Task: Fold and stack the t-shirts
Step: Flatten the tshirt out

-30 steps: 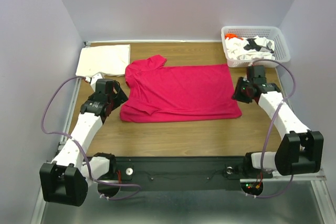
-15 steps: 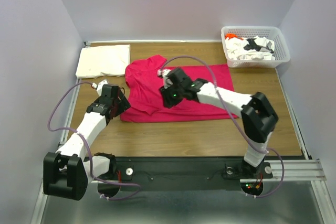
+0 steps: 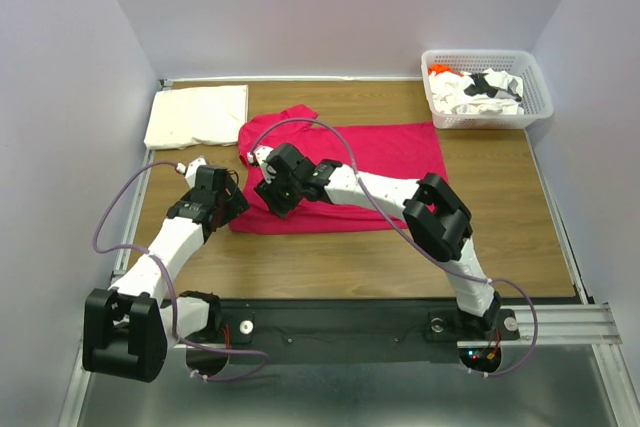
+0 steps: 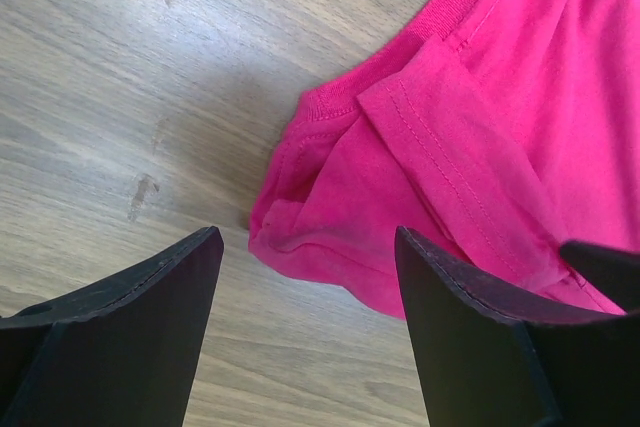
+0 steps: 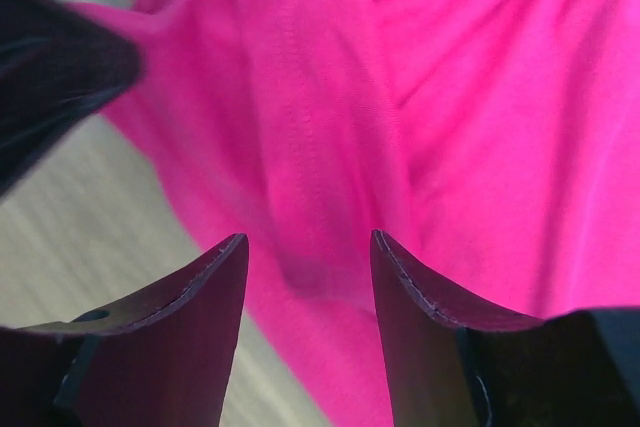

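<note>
My left jaws stand wide over the table (image 4: 90, 97), and the bunched near-left corner of the magenta t-shirt (image 4: 480, 147) lies between them and just ahead. My right jaws are partly apart with nothing between them, low over the same shirt's left part. Their view is blurred, and the dark shape at its upper left is my left gripper. From above, my right arm (image 3: 380, 187) hides only the right end of the shirt's near edge, so I cannot tell how it lies there. The cream-white t-shirt (image 3: 197, 115) lies folded at the far left. A second ago my right jaws were at the shirt's right edge; they have swung across to its left, while my left jaws edged nearer the corner.
</note>
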Tool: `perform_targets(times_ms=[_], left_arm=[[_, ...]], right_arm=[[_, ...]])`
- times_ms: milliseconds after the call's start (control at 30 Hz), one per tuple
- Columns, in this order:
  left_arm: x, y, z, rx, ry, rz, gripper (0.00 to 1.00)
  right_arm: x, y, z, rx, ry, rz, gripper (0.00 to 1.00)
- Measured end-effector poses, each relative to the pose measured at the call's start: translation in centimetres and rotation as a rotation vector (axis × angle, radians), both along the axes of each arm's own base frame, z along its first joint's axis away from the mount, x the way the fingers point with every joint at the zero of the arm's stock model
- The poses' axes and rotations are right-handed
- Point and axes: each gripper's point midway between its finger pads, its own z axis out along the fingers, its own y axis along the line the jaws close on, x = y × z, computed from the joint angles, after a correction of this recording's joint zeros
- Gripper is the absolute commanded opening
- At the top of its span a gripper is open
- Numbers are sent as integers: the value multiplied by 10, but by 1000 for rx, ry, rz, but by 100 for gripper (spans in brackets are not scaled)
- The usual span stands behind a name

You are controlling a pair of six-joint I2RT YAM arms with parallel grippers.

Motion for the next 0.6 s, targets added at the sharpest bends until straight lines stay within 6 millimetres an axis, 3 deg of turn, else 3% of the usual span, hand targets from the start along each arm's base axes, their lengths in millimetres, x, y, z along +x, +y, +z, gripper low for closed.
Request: perform_targets(times_ms=[267, 600], left_arm=[[1, 0, 5, -4, -18, -1, 81], [-1, 0, 2, -5, -15, -2, 81]], right_arm=[[28, -18, -34, -139, -97, -93, 50], [64, -48, -35, -187, -147, -220, 50]])
